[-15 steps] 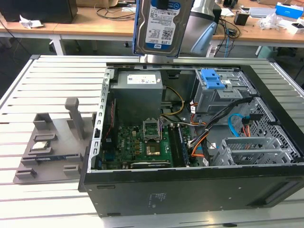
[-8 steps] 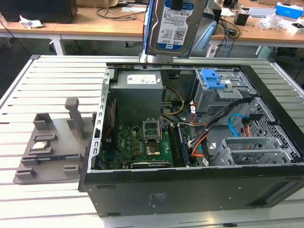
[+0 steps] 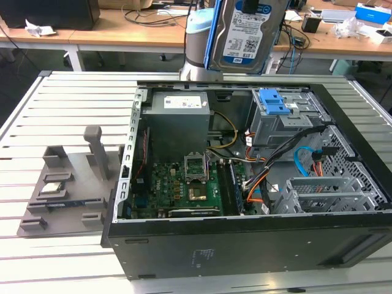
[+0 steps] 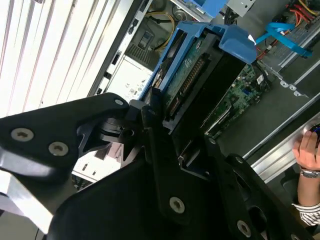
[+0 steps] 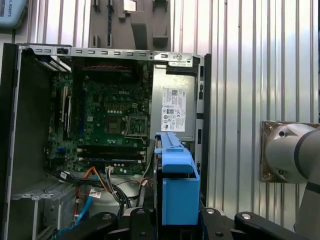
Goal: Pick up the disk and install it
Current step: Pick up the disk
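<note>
High over the open computer case [image 3: 245, 251], carrying the disk [image 3: 248, 30] on edge, label side turned toward the exterior camera, with its blue bracket [image 3: 211, 37] running down the side on the exterior view's left. Pinched from both sides by the gripper [image 4: 177, 127], black fingers [image 4: 147, 117] pressed against the bracket with no slack showing. Reaching straight out from the wrist toward the case, long axis roughly vertical in the exterior view rather than lying flat. Not yet seated in any bay. Well apart below it: grey power supply [image 3: 177, 119] and, just beside that toward the exterior view's right, metal drive cage [image 3: 285, 125] with a small blue latch [image 3: 274, 101]. Hard to judge how far in front of or behind the cage. Cut off at the exterior view's top edge: upper end of the disk and most of the gripper. Also in the second wrist view, a person's hand [image 4: 306, 147] near the case wall; cannot tell whether touching.
</note>
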Available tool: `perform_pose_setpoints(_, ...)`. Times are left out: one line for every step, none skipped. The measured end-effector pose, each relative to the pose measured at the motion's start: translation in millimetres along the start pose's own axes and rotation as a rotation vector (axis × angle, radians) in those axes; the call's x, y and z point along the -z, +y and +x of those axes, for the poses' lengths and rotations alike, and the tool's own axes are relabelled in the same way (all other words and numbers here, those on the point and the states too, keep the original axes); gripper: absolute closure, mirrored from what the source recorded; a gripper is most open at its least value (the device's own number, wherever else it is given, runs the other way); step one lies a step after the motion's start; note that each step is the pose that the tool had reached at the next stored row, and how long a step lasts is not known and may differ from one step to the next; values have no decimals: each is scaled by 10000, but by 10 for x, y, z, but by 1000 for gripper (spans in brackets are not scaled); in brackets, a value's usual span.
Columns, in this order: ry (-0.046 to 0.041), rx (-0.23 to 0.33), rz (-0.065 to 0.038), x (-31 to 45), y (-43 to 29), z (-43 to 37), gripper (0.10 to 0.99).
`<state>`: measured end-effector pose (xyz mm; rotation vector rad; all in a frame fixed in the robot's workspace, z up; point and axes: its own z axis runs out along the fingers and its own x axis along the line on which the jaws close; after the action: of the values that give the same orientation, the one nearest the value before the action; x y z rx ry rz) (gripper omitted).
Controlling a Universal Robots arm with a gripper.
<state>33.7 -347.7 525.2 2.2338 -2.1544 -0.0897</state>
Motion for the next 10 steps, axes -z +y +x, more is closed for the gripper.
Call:
perform_pose_setpoints(1,1,1,4,-59,2,722)
perform_pose_setpoints(0,1,1,7,-112,4,722)
perform_pose_setpoints(1,0,0,12,-186,7,722)
perform_pose_setpoints(0,2,0,16,-246,9,722)
perform_pose_setpoints(-1,1,0,19,-302,11,722)
perform_pose_setpoints(1,2,0,21,-316,11,722)
perform_pose_setpoints(1,-1,0,22,-320,11,722)
perform_pose_setpoints(1,1,1,21,-323,11,722)
perform_pose_setpoints(1,1,0,22,-323,11,722)
perform_pose_setpoints(1,1,0,22,-324,11,722)
